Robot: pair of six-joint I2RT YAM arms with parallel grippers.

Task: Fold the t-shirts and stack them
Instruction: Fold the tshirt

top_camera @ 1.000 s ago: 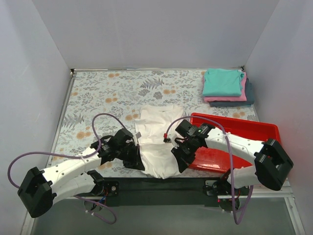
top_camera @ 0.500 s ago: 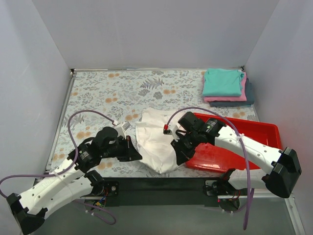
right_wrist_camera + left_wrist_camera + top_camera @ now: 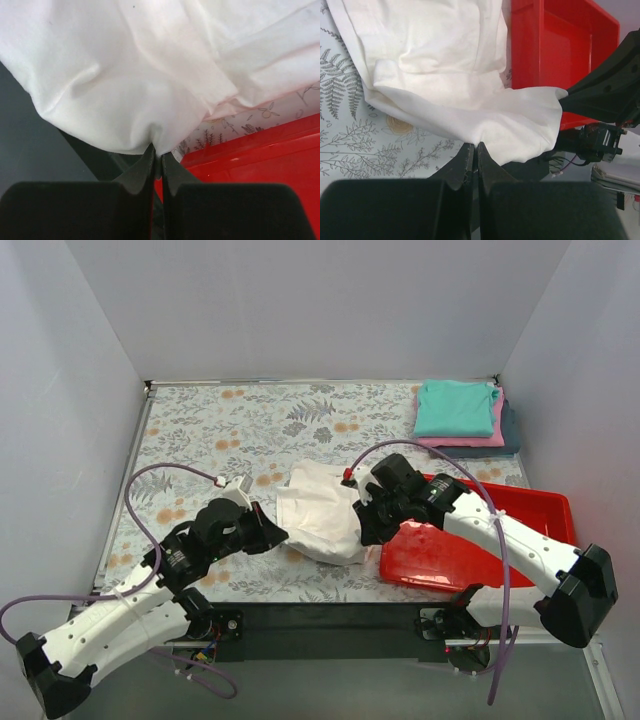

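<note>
Mid-fold on white t-shirt [image 3: 318,515]: left and right jaws each pinching its near edge, held above table [image 3: 200,430]. Next, probably: carry edge forward, lay flat, release.

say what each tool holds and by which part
The white t-shirt: left tool pinches its left-side edge, right tool its right-side edge.

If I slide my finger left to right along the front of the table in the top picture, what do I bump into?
left gripper → white t-shirt → right gripper → red tray
</note>
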